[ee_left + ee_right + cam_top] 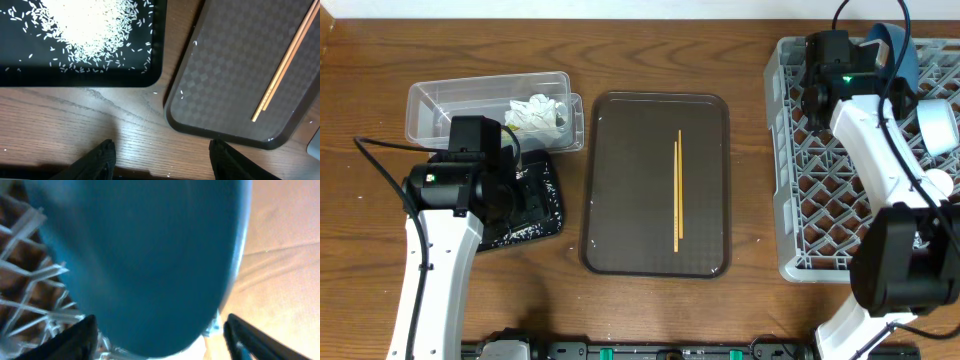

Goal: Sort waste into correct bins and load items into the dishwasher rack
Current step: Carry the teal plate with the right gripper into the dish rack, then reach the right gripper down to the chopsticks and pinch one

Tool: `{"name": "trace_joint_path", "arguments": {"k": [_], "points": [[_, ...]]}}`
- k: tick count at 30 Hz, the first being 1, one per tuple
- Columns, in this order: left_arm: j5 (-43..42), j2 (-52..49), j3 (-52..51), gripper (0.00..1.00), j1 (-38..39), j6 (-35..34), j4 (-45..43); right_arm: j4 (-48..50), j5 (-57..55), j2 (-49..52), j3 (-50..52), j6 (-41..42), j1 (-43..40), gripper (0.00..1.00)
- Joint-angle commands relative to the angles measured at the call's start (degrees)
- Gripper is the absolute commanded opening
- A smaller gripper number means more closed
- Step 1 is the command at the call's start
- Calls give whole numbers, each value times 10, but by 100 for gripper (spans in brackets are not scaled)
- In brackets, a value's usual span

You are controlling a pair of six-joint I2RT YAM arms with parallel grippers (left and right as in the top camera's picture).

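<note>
**Overhead.** Clear tub (445,103) sits at far left and holds crumpled white napkins (538,112) at its right end. Black tray (542,205) lies just in front of the tub, with rice scattered over it. My left arm (450,190) covers most of that tray and hides its own fingers from this view. Brown tray (620,200) is in the middle of the table. The chopsticks (678,190) lie on it side by side, parallel, running lengthwise. Dishwasher rack (790,200) is at right, with my right arm (875,150) reaching across it. Dark-blue bowl (905,50) stands on edge at the rack's far side. White cup (938,125) is at the rack's right side. A small white cup (941,184) sits nearer, partly hidden by the arm.

**Left wrist.** Left gripper (162,150) is spread wide with nothing between the fingers. It hangs over bare table (75,115), in the gap between the black tray's corner and the brown tray's corner. The rice (90,30) is heaped in the black tray. A few stray grains lie on the wood and on the brown tray. The chopstick ends lie on the brown tray, close together.

**Right wrist.** Right gripper (161,322) has its fingers far apart. The dark-blue bowl fills the view ahead of them, its lower edge down among the rack's lattice. I see no finger pressing on it. Blurred tan surface shows at right.
</note>
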State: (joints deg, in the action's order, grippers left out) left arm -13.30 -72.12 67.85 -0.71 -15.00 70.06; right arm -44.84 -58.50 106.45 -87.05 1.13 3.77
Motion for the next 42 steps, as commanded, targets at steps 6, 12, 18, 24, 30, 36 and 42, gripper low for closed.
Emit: {"name": "trace_joint_path", "arguments": {"k": [6,12,18,24,30,36,42], "points": [[5,0,0,63,-3,3,0,1,231,-165,-2,-14,35,88],[5,0,0,64,-3,3,0,-39,540,-211,-2,15,76,84],[5,0,0,64,-3,4,0,-54,648,-172,11,78,146,77],[5,0,0,64,-3,4,0,-57,643,-90,26,129,232,68],[5,0,0,64,-3,4,0,-60,582,11,26,226,287,62],[5,0,0,64,-3,4,0,-58,583,89,26,250,301,61],[5,0,0,64,-3,4,0,-62,582,132,26,256,301,61]]}}
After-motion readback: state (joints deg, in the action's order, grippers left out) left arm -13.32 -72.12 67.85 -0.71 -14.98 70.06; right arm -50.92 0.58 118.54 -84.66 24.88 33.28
